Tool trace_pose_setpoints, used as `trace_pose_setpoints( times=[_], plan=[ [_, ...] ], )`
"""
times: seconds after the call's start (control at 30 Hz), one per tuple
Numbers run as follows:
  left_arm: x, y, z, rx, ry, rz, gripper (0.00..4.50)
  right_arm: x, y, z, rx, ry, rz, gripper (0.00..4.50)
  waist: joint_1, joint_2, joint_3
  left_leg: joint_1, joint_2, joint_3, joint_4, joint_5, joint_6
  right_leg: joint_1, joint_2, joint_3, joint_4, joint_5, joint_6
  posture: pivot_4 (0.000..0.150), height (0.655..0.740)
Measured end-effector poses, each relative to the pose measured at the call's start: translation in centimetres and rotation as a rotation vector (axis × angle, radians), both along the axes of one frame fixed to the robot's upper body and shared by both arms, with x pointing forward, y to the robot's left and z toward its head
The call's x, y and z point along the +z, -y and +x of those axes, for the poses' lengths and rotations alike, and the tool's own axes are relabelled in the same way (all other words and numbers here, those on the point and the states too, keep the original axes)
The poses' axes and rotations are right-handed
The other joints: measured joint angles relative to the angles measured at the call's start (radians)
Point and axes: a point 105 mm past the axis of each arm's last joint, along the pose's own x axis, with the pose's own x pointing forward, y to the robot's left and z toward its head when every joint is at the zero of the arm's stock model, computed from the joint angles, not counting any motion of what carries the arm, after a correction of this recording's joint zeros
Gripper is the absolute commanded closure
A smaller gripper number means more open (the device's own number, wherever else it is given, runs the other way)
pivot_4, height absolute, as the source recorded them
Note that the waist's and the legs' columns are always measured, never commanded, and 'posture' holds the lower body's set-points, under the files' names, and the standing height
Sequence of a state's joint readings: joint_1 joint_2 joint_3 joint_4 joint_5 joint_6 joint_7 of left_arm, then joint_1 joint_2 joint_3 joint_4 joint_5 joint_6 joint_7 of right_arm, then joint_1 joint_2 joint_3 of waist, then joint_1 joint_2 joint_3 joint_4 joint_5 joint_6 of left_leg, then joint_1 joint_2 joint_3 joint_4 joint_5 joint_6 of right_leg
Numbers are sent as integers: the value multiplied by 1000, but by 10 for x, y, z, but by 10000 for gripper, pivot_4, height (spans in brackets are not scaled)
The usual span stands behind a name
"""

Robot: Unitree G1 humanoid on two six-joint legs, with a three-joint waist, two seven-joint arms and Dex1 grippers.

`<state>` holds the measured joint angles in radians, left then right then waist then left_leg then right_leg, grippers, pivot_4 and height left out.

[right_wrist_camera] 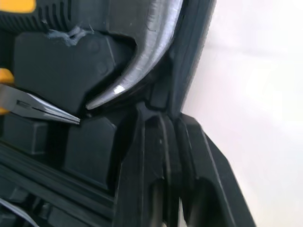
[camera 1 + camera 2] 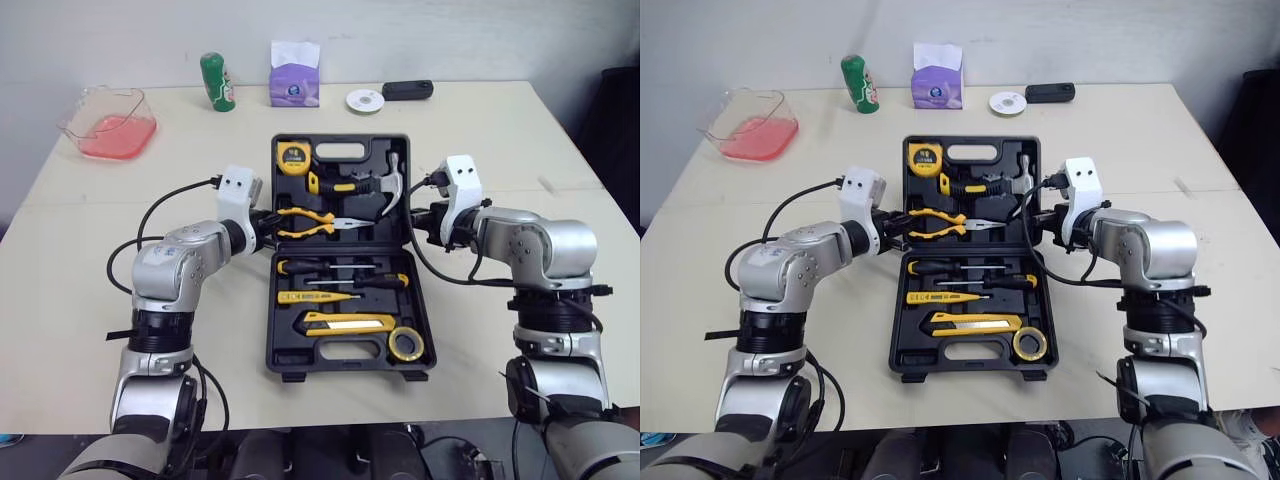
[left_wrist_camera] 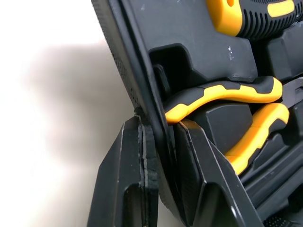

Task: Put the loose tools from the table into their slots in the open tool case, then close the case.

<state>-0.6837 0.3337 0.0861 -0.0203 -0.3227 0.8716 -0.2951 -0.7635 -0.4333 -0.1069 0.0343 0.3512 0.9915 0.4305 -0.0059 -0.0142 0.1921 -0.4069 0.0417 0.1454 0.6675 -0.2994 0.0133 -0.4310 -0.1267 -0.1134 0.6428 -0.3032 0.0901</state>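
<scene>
Open tool case [image 2: 282, 345] — hammer [image 2: 392, 185], pliers [image 2: 305, 222], screwdrivers [image 2: 300, 267] in slots

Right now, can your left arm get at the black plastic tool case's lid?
Likely yes: the left tool pinches the black plastic tool case by its lid wall, beside the yellow-handled pliers; nothing blocks it.

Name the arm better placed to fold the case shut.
Neither alone; probably both. The left end effector pinches the case by its far half's left wall, the right end effector by the right wall.
</scene>
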Motion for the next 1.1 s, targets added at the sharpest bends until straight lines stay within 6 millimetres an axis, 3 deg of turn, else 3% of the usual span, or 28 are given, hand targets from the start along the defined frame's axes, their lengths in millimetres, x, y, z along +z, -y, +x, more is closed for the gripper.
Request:
trace_pose_setpoints(
  times=[0.23, 0.43, 0.63, 0.77, 0.83, 0.97, 1.03, 1.1],
  plan=[
    [3, -10, 0, -12, 263, 17, 42633, 1, -3, -3, 45, 365, -179, 45000, 1, 0, 0, 0, 2, 3, 0, 0, 1, 0, -1, 1, 0, 0, 0, 1500, 7400],
    [-13, -18, -18, -3, 501, 219, 42633, -25, 1, -31, 132, 800, -575, 45000, -3, -1, 0, 4, 1, 3, -1, 1, 2, 2, -3, 1, -2, 1, 1, 1500, 7400],
    [-30, -30, -41, -25, 614, 290, 42633, -44, 1, -52, 195, 981, -725, 45000, -19, -1, 0, 9, 3, 1, 0, 1, 2, 5, -3, 4, -1, 1, 1, 1500, 7400],
    [-39, -34, -49, -56, 611, 304, 42633, -56, 4, -64, 253, 1036, -773, 45000, -22, -1, -1, 21, 4, 2, -4, 0, 1, 18, -2, 4, -7, 0, 0, 1500, 7400],
    [-41, -36, -51, -60, 574, 241, 34789, -58, 4, -68, 284, 1041, -776, 45000, -23, -2, -1, 24, 5, 1, -4, -1, 2, 20, -3, 4, -8, 0, 0, 1500, 7400],
    [-49, -47, -50, -72, 460, 166, 18599, -72, 12, -74, 350, 947, -779, 28930, -22, -3, -1, 25, 5, 1, -3, -1, 2, 21, -3, 4, -7, 0, 0, 1500, 7400],
    [-52, -71, -60, -69, 381, 173, 9556, -88, 25, -82, 386, 844, -796, 18566, -22, -3, -1, 24, 6, 1, -4, -1, 2, 21, -4, 4, -5, 0, 0, 1500, 7400],
    [-46, -92, -67, -52, 343, 172, 346, -89, 33, -87, 390, 810, -789, 7819, -25, -3, -1, 24, 6, 1, -3, -1, 2, 21, -4, 4, -6, 0, 0, 1500, 7400]
  ],
)
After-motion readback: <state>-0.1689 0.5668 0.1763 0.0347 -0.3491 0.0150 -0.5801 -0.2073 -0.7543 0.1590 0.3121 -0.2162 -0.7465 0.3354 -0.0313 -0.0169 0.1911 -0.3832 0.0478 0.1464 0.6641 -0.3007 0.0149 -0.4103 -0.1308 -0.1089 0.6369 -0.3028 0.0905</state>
